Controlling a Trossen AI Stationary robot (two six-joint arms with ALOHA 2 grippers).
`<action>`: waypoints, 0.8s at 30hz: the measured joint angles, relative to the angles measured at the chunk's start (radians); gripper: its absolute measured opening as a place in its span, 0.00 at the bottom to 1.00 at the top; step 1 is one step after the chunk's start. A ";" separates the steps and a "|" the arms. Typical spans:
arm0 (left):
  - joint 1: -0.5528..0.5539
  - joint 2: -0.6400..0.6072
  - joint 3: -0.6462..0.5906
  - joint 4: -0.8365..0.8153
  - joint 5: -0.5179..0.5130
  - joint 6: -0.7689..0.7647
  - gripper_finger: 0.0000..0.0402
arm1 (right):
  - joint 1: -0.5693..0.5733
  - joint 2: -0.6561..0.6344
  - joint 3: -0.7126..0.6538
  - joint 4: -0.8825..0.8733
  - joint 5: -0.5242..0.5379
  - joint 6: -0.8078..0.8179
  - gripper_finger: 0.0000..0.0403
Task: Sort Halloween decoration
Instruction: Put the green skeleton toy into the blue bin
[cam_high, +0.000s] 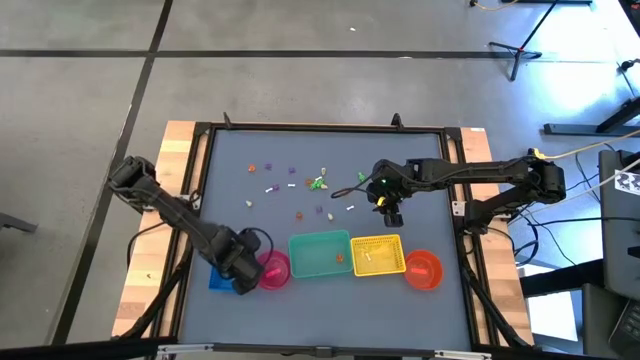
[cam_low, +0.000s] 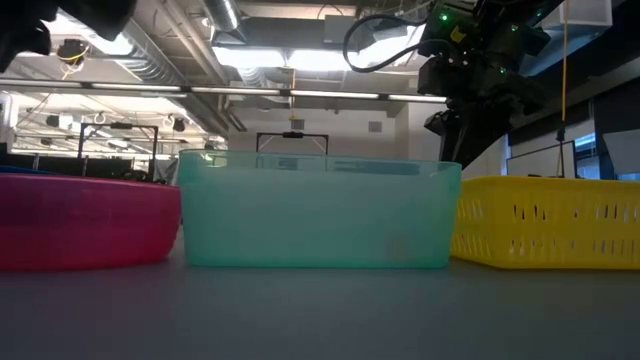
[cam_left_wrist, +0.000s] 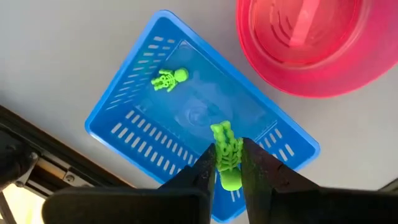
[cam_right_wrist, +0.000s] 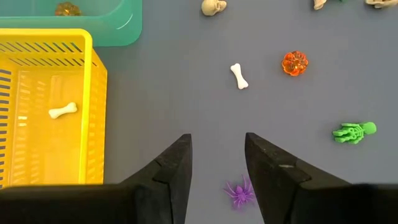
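Observation:
Small Halloween trinkets (cam_high: 318, 184) lie scattered on the grey mat's far half. My left gripper (cam_left_wrist: 227, 167) hangs over the blue basket (cam_left_wrist: 186, 118) at the near left, shut on a green skeleton (cam_left_wrist: 227, 152). A second green skeleton (cam_left_wrist: 169, 79) lies flat in that basket. My right gripper (cam_right_wrist: 217, 171) stands open above the mat, touching nothing. Below it are a purple spider (cam_right_wrist: 240, 192), a white bone (cam_right_wrist: 239, 76), an orange pumpkin (cam_right_wrist: 295, 63) and a green skeleton (cam_right_wrist: 353, 132). My left gripper pinches the green skeleton by its two sides (cam_left_wrist: 225, 163) between the two fingers, which point down from above. One end of the figure (cam_left_wrist: 221, 132) sticks out past the fingertips. The skeleton is lifted clear, above the blue basket's floor.
Along the near edge stand a pink bowl (cam_high: 275, 270), a teal basket (cam_high: 320, 255) holding an orange pumpkin (cam_right_wrist: 67, 9), a yellow basket (cam_high: 377, 255) holding a white bone (cam_right_wrist: 62, 111), and an orange bowl (cam_high: 423, 270). A black frame (cam_high: 200, 160) borders the mat.

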 joint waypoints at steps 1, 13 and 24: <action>-0.007 0.000 0.000 0.000 -0.004 -0.001 0.10 | 0.000 0.000 0.000 0.000 0.000 0.000 0.37; -0.059 0.000 0.000 0.000 -0.044 -0.158 0.10 | 0.000 0.000 0.000 0.002 0.000 0.000 0.37; -0.059 0.000 0.000 -0.001 -0.052 -0.213 0.12 | 0.000 0.000 0.000 0.038 0.000 0.000 0.37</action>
